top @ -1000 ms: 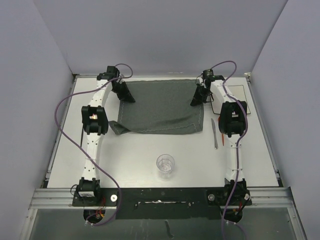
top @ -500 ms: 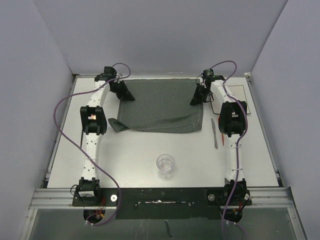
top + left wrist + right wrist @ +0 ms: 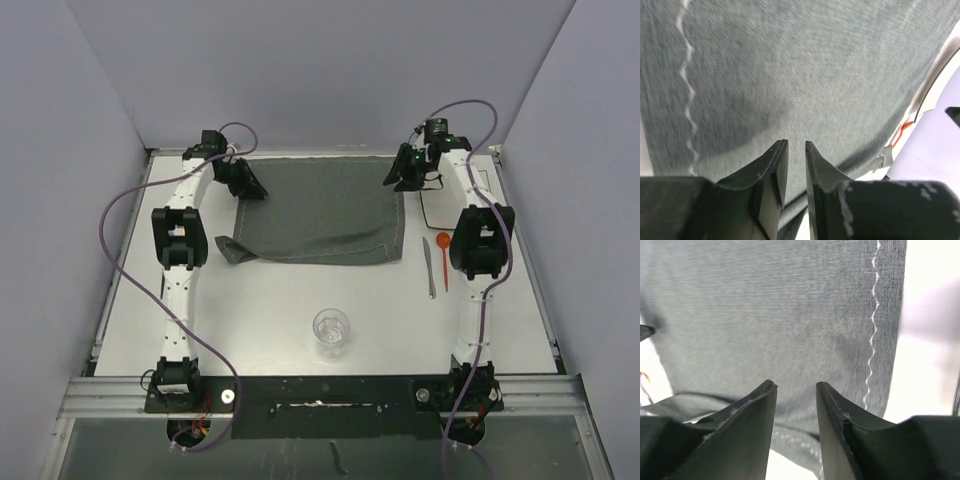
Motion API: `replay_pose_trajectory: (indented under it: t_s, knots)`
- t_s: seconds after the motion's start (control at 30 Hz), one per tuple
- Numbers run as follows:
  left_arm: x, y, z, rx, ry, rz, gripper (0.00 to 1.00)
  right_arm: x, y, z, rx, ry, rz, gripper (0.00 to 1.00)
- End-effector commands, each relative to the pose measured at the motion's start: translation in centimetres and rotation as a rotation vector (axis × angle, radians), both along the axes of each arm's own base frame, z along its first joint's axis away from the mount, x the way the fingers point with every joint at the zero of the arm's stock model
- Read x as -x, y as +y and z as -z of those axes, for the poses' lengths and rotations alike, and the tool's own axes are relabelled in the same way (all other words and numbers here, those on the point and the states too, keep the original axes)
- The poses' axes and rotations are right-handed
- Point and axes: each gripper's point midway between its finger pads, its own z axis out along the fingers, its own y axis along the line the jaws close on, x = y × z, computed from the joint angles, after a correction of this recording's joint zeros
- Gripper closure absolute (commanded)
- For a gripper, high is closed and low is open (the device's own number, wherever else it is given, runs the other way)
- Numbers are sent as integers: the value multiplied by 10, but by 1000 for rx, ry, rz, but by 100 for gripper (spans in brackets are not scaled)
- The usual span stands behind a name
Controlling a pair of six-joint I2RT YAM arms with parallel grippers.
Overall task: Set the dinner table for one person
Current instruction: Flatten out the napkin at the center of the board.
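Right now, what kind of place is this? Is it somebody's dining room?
Probably a robot test bench, not a home: plain walls box in the white table, and a left arm and right arm are bolted at its near edge.

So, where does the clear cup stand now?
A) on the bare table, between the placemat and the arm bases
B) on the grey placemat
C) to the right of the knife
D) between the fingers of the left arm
A: in the top view the cup stands upright on the bare table, apart from the placemat, on the side toward the arm bases.
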Motion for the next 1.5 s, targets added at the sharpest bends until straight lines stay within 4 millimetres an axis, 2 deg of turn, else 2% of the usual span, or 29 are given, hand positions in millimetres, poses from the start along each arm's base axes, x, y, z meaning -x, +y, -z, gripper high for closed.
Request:
replay_pose_trajectory:
  t_s: [0.0,0.03,0.1,0.13,0.27,0.4,0.57,0.77,1.03,1.3,1.47]
  knots:
    - [0,-5,-138,-12,-294,40,82,20,-8,-90,-61,-111,-33,60]
    - [7,-8,-141,-23,-286,58,86,30,-8,-93,-67,-94,-43,60]
    - [22,-18,-139,-47,-257,100,98,53,-7,-82,-65,-32,-62,60]
    - [31,-24,-136,-62,-238,130,100,64,-7,-77,-58,-6,-74,61]
    - [71,-55,-108,-148,-147,270,100,111,-3,-53,-2,108,-141,62]
    - [109,-106,-75,-222,-99,417,100,154,4,-22,33,214,-204,63]
    - [139,-149,-48,-284,-77,520,100,185,11,-3,32,269,-232,64]
    - [156,-176,-30,-317,-66,571,100,199,11,2,45,286,-245,64]
    - [157,-184,-7,-357,-39,578,100,202,8,3,73,287,-254,65]
    - [155,-184,22,-374,9,580,100,191,-1,4,134,262,-228,66]
    - [157,-184,27,-373,21,578,100,175,-8,11,179,237,-204,67]
